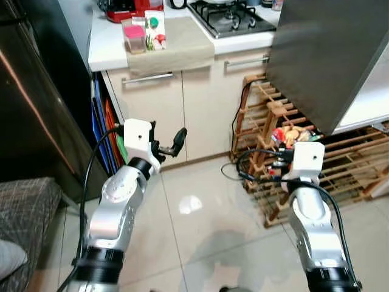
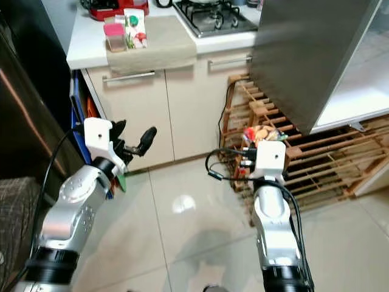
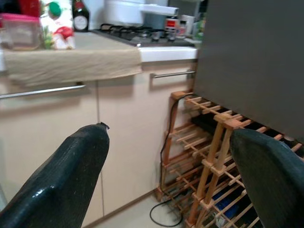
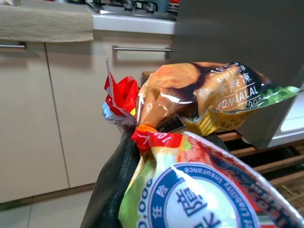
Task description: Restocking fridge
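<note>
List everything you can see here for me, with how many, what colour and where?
food packets: at least two, orange and red-white-blue, held in the right gripper
carton: one, white with green and red, on the cloth on the counter
container: one, clear with pink lid, beside the carton
cloth: one, beige, draped over the counter edge
gas hob: one, steel, on the counter
fridge door: one, grey, open at right
wooden rack: one, light wood, on the floor below the door
left gripper: black, open, empty
right gripper: black, shut on the packets

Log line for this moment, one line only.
right gripper: shut on food packets | left gripper: open, empty | fridge door: open | carton: on counter
</note>
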Available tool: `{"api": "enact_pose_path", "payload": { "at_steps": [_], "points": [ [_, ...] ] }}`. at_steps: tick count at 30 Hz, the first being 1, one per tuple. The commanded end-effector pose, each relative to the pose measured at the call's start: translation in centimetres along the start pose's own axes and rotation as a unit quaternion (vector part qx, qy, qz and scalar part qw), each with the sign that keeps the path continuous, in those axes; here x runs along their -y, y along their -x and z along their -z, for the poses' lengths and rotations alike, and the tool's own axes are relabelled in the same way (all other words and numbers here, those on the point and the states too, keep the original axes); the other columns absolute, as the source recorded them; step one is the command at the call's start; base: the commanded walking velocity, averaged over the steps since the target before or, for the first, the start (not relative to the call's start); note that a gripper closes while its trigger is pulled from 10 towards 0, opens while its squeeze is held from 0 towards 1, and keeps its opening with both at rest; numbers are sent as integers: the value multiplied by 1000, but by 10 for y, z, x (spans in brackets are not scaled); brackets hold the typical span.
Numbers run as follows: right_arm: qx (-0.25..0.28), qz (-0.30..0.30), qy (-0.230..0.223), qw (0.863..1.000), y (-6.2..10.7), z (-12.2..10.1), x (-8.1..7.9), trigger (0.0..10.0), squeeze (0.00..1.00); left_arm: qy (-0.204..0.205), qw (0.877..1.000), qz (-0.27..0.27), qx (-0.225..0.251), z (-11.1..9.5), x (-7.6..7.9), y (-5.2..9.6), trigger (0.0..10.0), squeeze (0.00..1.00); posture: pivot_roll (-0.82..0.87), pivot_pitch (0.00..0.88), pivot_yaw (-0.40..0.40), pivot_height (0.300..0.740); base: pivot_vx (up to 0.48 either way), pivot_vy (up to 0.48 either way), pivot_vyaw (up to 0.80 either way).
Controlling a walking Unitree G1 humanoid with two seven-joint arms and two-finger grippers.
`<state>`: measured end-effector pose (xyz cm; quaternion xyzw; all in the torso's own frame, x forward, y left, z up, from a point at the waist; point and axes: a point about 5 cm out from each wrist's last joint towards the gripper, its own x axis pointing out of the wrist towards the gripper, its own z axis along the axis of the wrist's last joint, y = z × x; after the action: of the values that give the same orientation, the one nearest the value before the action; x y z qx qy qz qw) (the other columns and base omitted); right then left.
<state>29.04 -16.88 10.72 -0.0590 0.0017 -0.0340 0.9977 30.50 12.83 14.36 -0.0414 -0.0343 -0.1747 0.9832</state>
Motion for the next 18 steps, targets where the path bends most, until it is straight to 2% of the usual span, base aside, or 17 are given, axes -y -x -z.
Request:
{"api": "enact_pose_path", "payload": {
  "at_steps": [1,6,16,18],
  "points": [
    [6,9,2,1000,-4,-3,9,10000,0,-5,1000,22,10,-3,11,-5,10000,0,-45,0,3,740,0,-472,-756],
    [16,9,10,1000,-8,-9,12,10000,0,-6,999,36,26,-7,24,-11,10000,0,-63,0,5,740,0,-472,-754],
    [28,12,13,999,-13,-14,11,10000,0,-14,999,38,27,-9,23,-21,10000,0,-77,0,20,740,0,-460,-756],
    [32,12,13,999,-13,-15,12,10000,0,-17,999,37,23,-7,24,-22,10000,0,-78,0,21,740,0,-446,-225]
  ]
}}
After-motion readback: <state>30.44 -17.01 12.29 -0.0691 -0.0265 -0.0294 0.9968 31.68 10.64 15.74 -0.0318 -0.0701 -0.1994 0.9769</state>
